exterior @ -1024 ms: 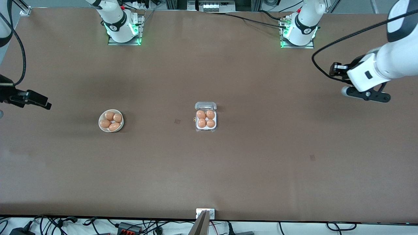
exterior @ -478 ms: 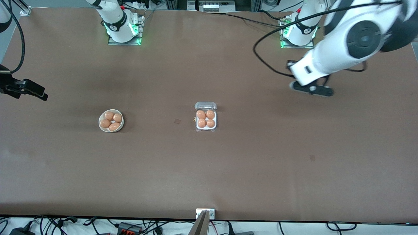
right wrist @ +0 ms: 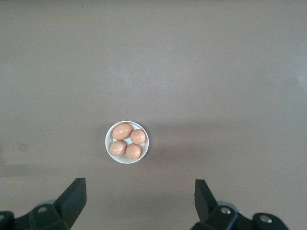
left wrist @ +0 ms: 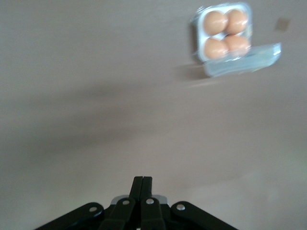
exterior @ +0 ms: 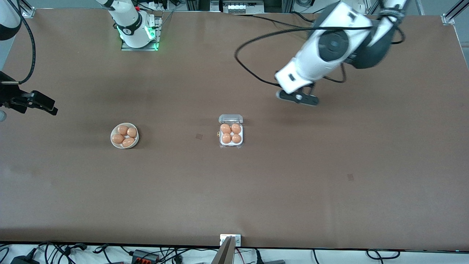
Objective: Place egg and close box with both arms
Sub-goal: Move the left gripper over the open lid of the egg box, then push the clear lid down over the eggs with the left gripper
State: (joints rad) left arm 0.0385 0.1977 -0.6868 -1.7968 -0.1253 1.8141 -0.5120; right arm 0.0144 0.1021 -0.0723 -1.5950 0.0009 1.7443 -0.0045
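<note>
The box (exterior: 231, 144) lies mid-table with its clear lid (exterior: 231, 118) swung open on the side toward the robots' bases. Every cell of its white tray holds an orange-brown egg (exterior: 225, 128). In the left wrist view the box (left wrist: 197, 36) and its lid (left wrist: 242, 64) show well ahead of the fingers. My left gripper (exterior: 296, 97) hangs shut and empty (left wrist: 142, 180) over bare table between the box and the left arm's base. My right gripper (exterior: 45, 104) is open and empty (right wrist: 139, 191) over the right arm's end of the table.
A round white bowl (exterior: 112, 141) with several more eggs (exterior: 122, 129) sits toward the right arm's end, level with the box. The right wrist view looks down on this bowl (right wrist: 108, 139). A black cable loops from the left arm above the table.
The left arm has swung in from its end of the table toward the box, and its gripper has shut. The right gripper has shifted only slightly.
</note>
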